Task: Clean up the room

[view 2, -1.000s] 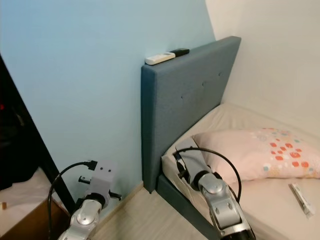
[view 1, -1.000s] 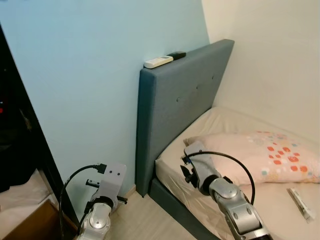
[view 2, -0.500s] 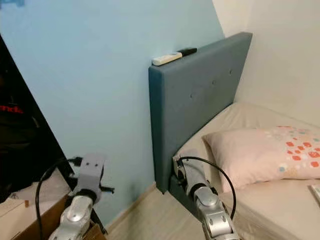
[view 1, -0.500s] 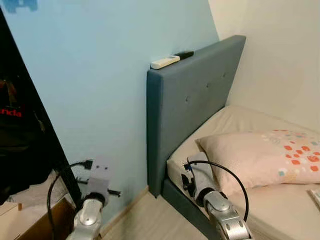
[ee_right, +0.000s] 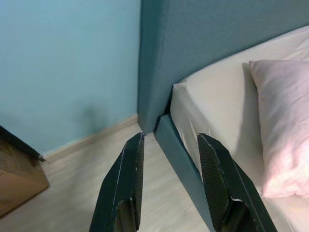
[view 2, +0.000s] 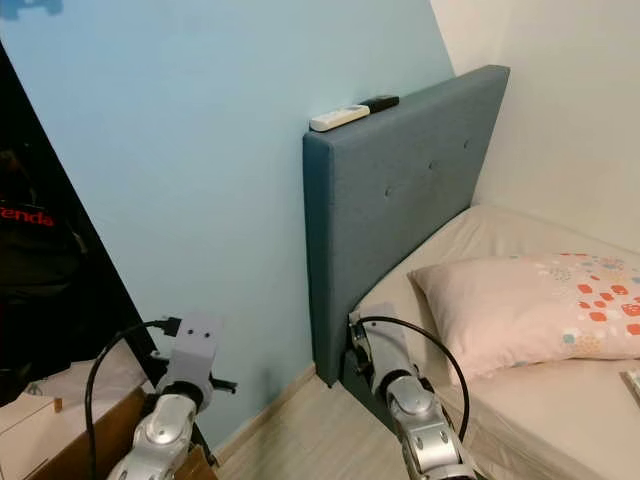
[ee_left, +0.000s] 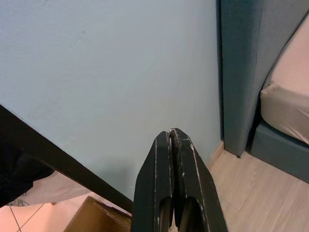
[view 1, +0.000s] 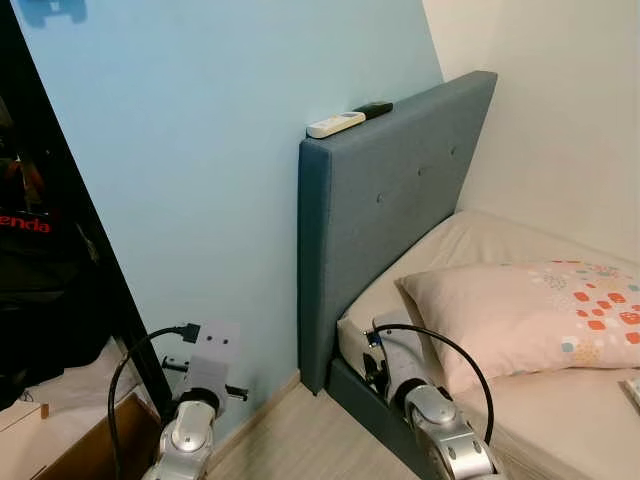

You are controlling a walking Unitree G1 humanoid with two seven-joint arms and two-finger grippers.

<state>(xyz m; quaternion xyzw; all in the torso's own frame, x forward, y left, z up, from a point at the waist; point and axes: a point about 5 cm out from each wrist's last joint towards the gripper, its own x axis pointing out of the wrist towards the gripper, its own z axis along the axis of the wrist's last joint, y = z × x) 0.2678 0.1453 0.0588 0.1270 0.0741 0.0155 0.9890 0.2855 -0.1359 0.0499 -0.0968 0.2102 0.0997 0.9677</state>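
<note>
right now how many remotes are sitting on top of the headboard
2. A white remote lies on the headboard's top edge, at the end nearest the room. A black remote lies just behind it, closer to the corner wall. Nothing else shows along that top edge.

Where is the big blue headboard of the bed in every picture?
Left eye view: the headboard stands mid-picture, between the light blue wall and the pillow.
Right eye view: the same, mid-picture.
Left wrist view: a dark teal strip between the wall and the mattress.
Right wrist view: the teal panel behind the mattress.
Shared landmark: the light blue wall right beside it.
</note>
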